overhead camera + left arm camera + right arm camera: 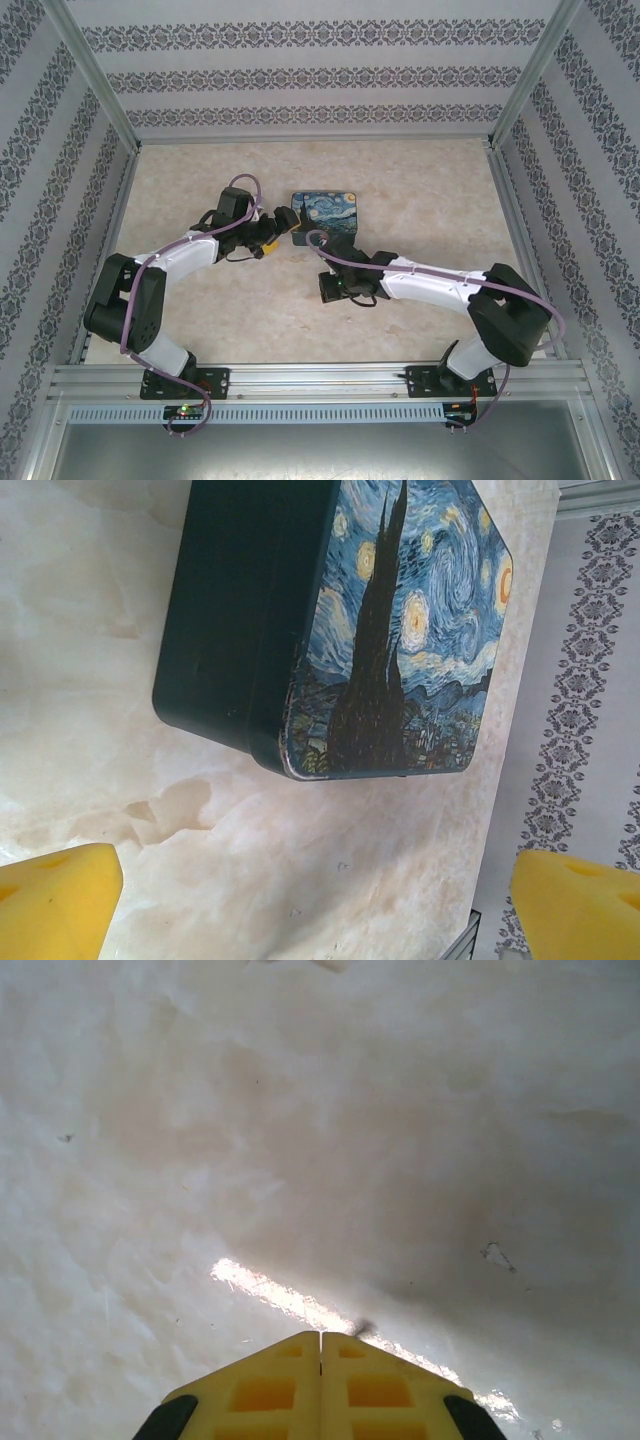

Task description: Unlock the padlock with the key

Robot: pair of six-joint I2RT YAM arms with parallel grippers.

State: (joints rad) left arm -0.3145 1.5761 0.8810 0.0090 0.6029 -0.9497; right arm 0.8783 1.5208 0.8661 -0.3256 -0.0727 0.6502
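Observation:
The padlock and the key are out of view. My left gripper (283, 226) (320, 910) is open, its yellow fingers (50, 900) wide apart over bare table just short of the blue night-sky tin (400, 630). My right gripper (330, 292) (321, 1334) points down at the table near the middle, its yellow fingers pressed together with no gap. A tiny dark grey speck (362, 1327) peeks out just past the right fingertip; I cannot tell what it is or whether it is held.
The painted tin (327, 213) lies flat at the table's middle back, right in front of the left gripper. The marbled tabletop (430, 190) is ringed by metal rails and patterned walls. A bright streak of light (270, 1290) crosses the table under the right gripper.

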